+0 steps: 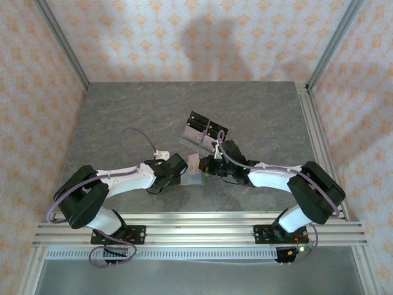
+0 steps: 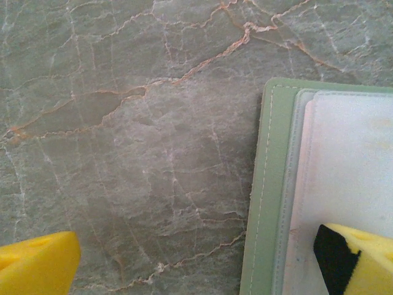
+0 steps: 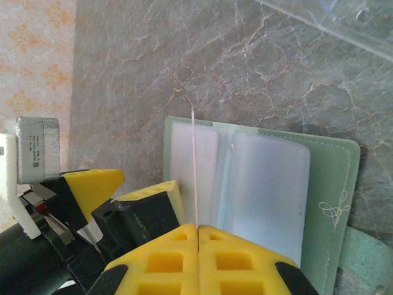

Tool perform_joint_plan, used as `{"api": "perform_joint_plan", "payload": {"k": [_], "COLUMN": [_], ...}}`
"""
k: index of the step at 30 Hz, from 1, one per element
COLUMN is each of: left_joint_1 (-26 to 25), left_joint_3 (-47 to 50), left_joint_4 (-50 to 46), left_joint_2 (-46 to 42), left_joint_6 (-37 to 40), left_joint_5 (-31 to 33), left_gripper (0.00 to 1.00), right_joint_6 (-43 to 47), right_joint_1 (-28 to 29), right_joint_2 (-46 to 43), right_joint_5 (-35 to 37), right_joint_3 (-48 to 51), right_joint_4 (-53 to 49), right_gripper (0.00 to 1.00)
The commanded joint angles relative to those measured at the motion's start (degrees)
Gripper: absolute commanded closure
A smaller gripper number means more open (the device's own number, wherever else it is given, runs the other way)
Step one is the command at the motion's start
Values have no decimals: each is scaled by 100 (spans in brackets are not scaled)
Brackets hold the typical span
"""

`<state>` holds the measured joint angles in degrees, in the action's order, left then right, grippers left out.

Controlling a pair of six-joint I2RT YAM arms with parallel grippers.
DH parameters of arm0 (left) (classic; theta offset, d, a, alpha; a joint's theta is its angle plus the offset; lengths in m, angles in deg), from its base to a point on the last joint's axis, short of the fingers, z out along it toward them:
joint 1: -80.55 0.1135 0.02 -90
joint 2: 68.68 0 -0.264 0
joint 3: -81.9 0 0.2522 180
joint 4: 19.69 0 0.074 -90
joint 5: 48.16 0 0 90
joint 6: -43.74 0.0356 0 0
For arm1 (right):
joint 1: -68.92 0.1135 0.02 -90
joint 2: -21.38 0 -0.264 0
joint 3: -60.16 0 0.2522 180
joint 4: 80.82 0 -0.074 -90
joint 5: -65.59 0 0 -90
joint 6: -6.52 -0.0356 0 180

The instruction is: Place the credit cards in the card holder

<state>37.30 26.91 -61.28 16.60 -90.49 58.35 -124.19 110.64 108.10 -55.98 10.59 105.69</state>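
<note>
Right wrist view: the green card holder (image 3: 264,190) lies open and flat on the marble table (image 3: 245,74), clear pockets up. A credit card (image 3: 194,166) stands edge-on over it, pinched in the right gripper (image 3: 198,236). The left gripper (image 2: 196,261) is spread wide, with one finger over the holder.

Soft, even light fills the scene, and a broad blurred shadow darkens the wall (image 1: 212,37) far behind the card holder (image 3: 331,184). Its clear pockets glare milky white. Close views of it look slightly soft.
</note>
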Motion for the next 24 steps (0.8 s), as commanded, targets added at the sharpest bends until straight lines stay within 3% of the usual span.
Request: {"api": "perform_joint_plan", "payload": {"k": [1, 11, 24], "left_joint_1": [-78, -180, -193], "left_joint_3": [139, 145, 117], "left_joint_4": [-376, -492, -638], "left_joint_2": [59, 16, 24], "left_joint_6": [-180, -349, -445], "left_joint_5": [209, 289, 405], "left_gripper": [0, 0, 0], "right_joint_6": [-236, -718, -978], "right_joint_1": [64, 101, 135], "right_joint_2": [174, 637, 1062], "right_joint_5": [-137, -103, -150], "right_joint_3": [130, 593, 748], "right_joint_4": [816, 2118, 2725], "right_gripper": [100, 100, 100]}}
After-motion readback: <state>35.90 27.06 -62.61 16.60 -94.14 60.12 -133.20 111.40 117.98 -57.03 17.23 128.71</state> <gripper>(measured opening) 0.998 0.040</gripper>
